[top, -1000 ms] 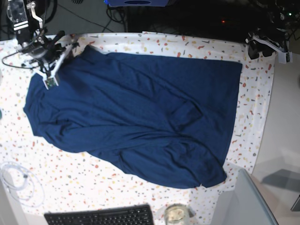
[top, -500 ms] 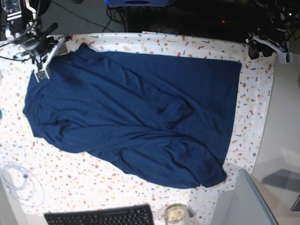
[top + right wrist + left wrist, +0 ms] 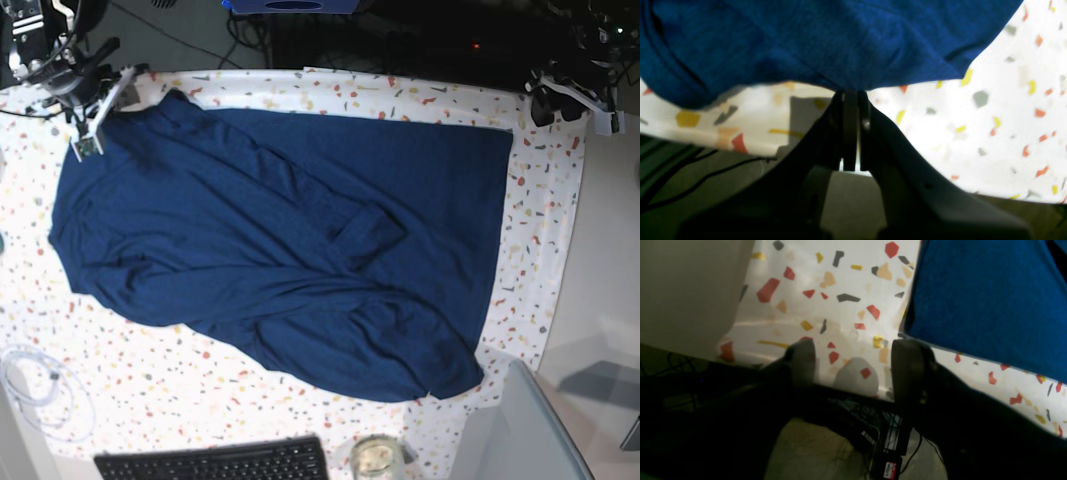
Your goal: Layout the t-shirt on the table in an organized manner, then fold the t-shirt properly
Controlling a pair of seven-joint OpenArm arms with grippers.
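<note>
On table [image 3: 560, 200], t-shirt [image 3: 270, 250] – right pincer [image 3: 853, 95] clamped on its edge, left pincer [image 3: 853, 355] apart, keyboard [image 3: 215, 462] nearby

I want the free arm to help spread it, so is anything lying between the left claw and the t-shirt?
Nothing visible. The left claw hangs open over bare table, and the t-shirt edge lies just beside it.

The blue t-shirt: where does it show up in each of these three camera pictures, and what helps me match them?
Base view: the t-shirt is spread across the middle of the table.
Left wrist view: only an edge of it fills the upper right corner.
Right wrist view: it fills the top, pinched at its edge by the right gripper.
Shared landmark: the white speckled cloth under the shirt.
</note>
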